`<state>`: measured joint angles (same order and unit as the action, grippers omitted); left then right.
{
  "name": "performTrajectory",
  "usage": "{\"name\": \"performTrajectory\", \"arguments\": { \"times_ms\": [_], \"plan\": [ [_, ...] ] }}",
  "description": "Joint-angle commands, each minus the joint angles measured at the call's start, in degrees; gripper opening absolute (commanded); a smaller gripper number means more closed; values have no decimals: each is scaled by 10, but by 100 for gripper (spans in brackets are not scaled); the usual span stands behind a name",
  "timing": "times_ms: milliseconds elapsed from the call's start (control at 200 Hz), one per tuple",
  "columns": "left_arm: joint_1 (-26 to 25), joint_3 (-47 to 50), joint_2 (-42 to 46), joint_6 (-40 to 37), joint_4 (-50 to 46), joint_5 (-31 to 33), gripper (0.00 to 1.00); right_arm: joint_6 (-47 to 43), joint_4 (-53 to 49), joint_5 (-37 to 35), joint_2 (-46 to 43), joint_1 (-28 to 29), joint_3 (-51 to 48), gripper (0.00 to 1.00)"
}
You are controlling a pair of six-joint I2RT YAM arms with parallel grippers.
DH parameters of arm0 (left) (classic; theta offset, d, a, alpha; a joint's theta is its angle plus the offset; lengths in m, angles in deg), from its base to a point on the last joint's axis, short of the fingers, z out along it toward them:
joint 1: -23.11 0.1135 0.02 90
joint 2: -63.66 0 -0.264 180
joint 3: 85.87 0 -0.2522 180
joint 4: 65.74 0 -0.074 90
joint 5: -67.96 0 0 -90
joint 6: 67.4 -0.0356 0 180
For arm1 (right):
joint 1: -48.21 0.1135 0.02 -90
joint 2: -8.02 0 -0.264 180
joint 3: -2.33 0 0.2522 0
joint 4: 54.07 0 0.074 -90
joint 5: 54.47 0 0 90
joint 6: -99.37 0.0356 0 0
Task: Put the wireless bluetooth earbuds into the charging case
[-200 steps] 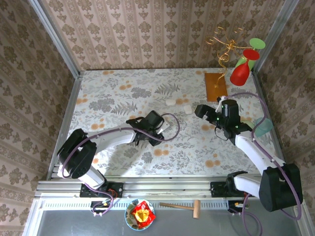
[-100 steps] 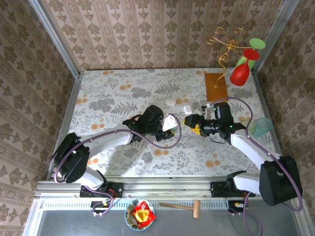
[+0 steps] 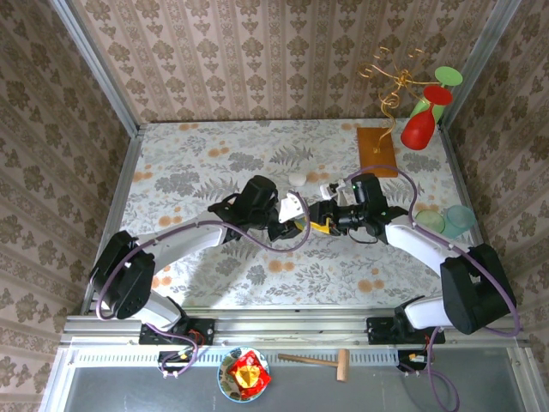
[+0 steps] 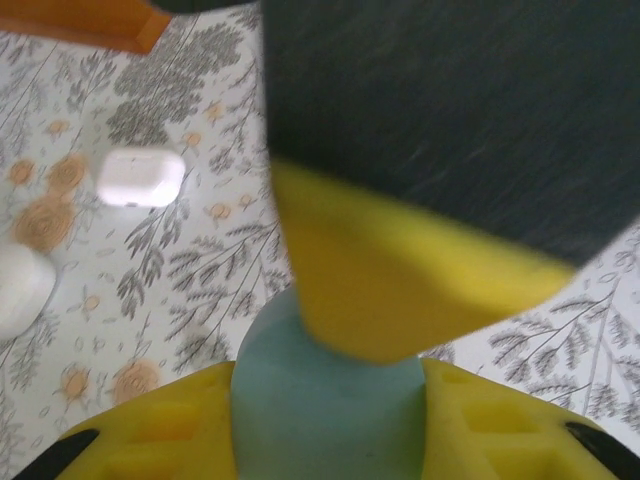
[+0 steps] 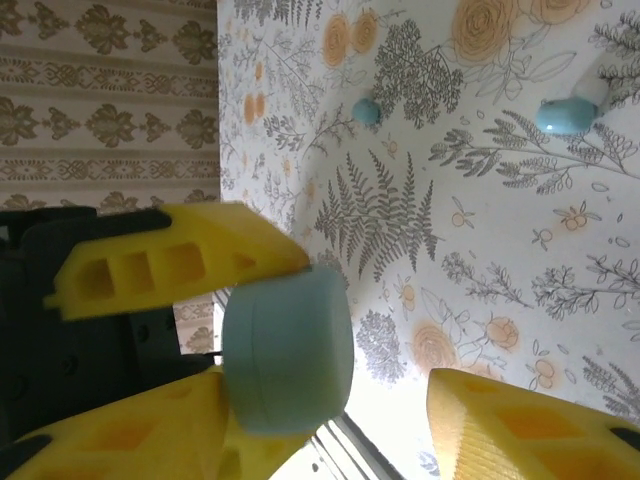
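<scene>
With 2 pale blue earbuds (image 5: pixel 565 112) lying loose on the floral table (image 5: pixel 480 250), well apart from the pale blue charging case (image 5: pixel 288 350) clamped in my left gripper (image 3: pixel 292 221), I'd centre the right gripper (image 3: pixel 316 219), whose parted jaws straddle it, before pinching gently.

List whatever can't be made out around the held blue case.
Right wrist view: two pale blue earbuds, too small for detail.
Left wrist view: a blurred finger of the right gripper covers the top of the light blue case.
Top view: left gripper and right gripper crowd over that case.
Left wrist view: white object cut off by the left edge.
</scene>
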<state>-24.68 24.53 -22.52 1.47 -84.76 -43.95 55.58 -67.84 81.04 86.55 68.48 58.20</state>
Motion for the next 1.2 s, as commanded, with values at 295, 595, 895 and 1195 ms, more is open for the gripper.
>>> {"name": "performTrajectory", "arguments": {
  "times_ms": [295,595,895,1195],
  "plan": [
    [16,8,18,-4,55,-57,30,1,5,26,8,12,25,49],
    [58,57,51,76,174,-124,62,44,24,33,-9,2,32,20],
    [89,150,121,163,412,-75,99,209,211,50,-47,-27,25,16],
    [111,163,111,189,533,-25,100,367,356,62,-40,-27,44,12]
  ]
}}
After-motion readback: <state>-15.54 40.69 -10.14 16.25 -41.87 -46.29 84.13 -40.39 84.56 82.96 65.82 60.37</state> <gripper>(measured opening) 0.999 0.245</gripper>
